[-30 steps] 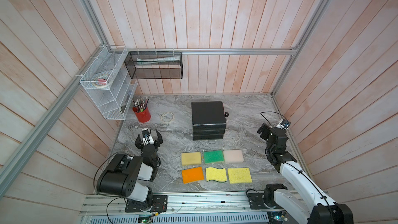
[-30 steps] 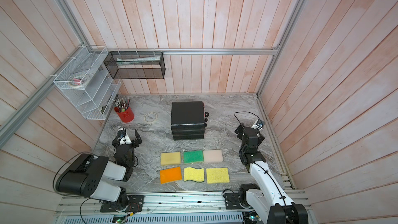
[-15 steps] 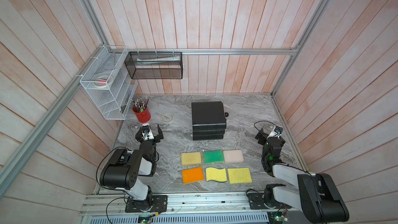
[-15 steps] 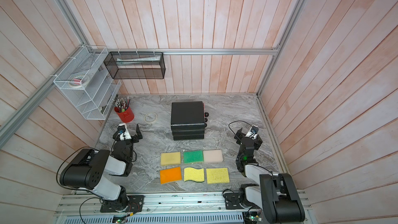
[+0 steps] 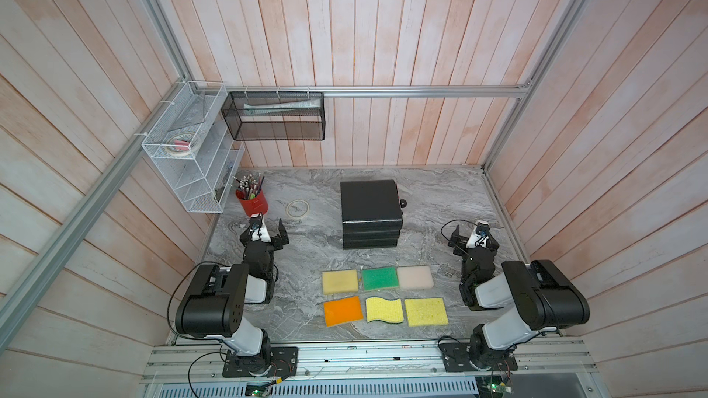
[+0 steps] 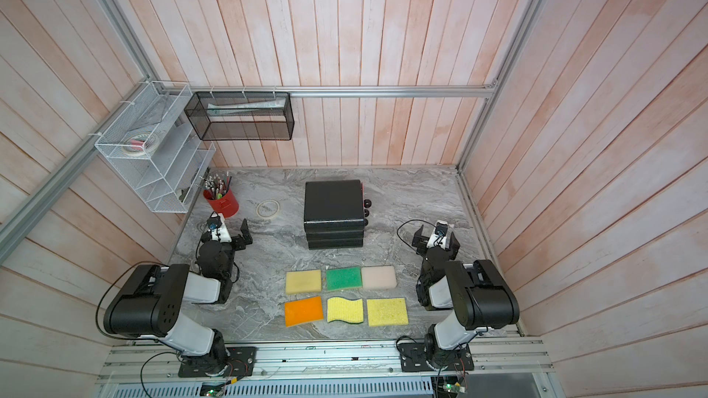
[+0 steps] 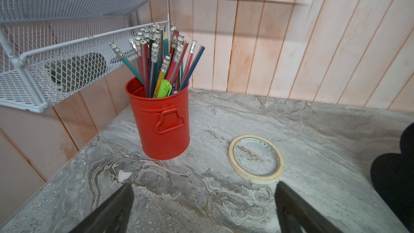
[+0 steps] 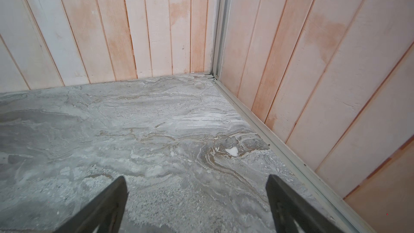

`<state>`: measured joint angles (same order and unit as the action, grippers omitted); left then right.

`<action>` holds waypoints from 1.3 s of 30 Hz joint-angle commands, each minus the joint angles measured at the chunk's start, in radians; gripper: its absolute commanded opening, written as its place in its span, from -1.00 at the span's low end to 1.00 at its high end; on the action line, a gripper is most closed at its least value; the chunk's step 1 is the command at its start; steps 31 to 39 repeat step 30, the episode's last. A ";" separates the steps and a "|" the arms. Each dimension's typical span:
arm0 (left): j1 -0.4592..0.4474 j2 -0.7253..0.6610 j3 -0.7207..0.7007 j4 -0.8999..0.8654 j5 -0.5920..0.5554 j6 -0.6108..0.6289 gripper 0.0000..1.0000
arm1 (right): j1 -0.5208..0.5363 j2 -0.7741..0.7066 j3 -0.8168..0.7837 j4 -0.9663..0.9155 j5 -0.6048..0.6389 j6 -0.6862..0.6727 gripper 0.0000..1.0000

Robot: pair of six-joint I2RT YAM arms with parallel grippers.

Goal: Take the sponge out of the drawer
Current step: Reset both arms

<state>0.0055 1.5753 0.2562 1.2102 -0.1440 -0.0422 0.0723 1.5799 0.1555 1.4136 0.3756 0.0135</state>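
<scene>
The left gripper [image 7: 203, 188] and the right gripper [image 8: 197, 179] are both hanging wide open and empty over the table [image 5: 306, 246], while the black drawer unit [image 5: 369, 204] is sitting with its drawers shut and six sponges [image 5: 379, 278] are lying in two rows near it, toward the robot.

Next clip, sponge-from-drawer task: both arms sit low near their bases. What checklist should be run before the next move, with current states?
1. Left claw open and empty: ok.
2. Right claw open and empty: ok.
3. Black three-drawer chest has a drawer open: not ok, all look shut.
4. Round black drawer knobs unobstructed, on the side toward the right arm: ok.
5. Location of target sponge: cannot tell, drawer interiors hidden.
6. Six coloured flat sponges lie in front of the chest, apart from it: ok.
</scene>
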 commanded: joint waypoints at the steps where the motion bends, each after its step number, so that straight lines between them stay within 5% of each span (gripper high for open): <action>1: 0.004 -0.010 -0.003 0.006 0.013 -0.009 1.00 | -0.008 0.009 0.019 0.048 -0.013 -0.005 0.97; 39: 0.003 -0.011 -0.001 0.000 0.021 -0.003 1.00 | -0.010 0.004 0.022 0.032 -0.018 0.000 0.97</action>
